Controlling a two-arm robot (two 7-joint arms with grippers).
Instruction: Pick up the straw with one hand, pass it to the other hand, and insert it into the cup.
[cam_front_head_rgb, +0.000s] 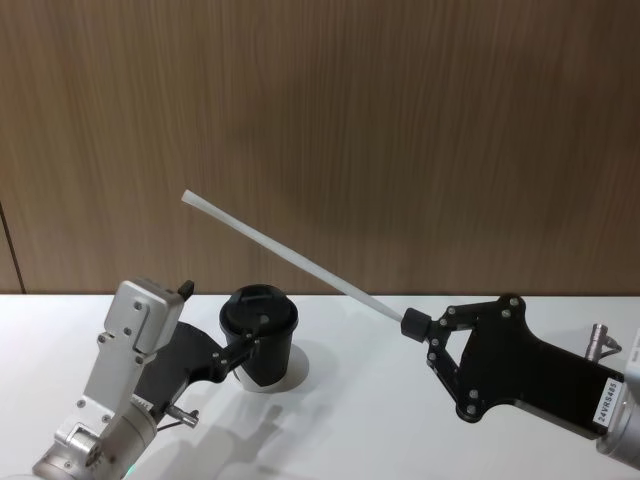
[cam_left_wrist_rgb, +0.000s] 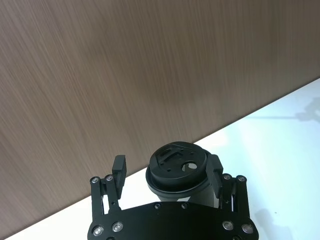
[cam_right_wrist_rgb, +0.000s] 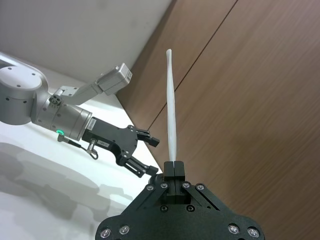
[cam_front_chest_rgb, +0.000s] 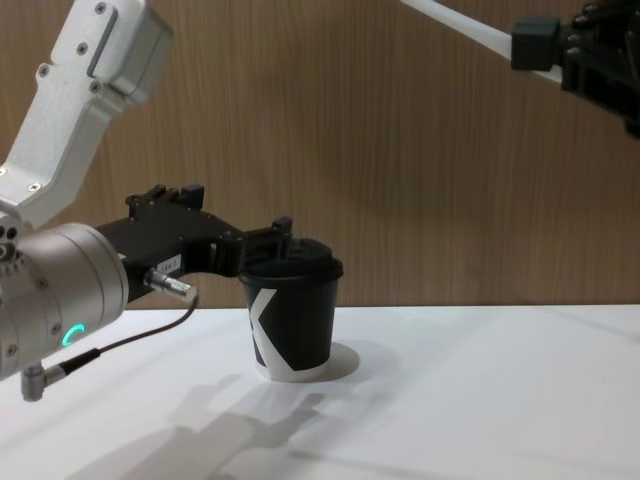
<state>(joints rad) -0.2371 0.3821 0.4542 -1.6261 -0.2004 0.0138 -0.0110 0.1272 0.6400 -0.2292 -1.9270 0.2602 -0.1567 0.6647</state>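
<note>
The right gripper (cam_front_head_rgb: 413, 325) pinches the straw (cam_front_head_rgb: 290, 255) by its end, above the table's (cam_front_head_rgb: 400, 430) right side. The left gripper (cam_left_wrist_rgb: 166, 169) stands open beside the cup (cam_front_chest_rgb: 292, 320) near the back edge. It should probably clear the cup before the handover.

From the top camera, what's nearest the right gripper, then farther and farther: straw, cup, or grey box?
1. The straw: pinched in the right gripper, slanting up to the left.
2. The cup: standing to its left.
3. The grey box: on the left arm, farthest left, beyond the cup.
</note>
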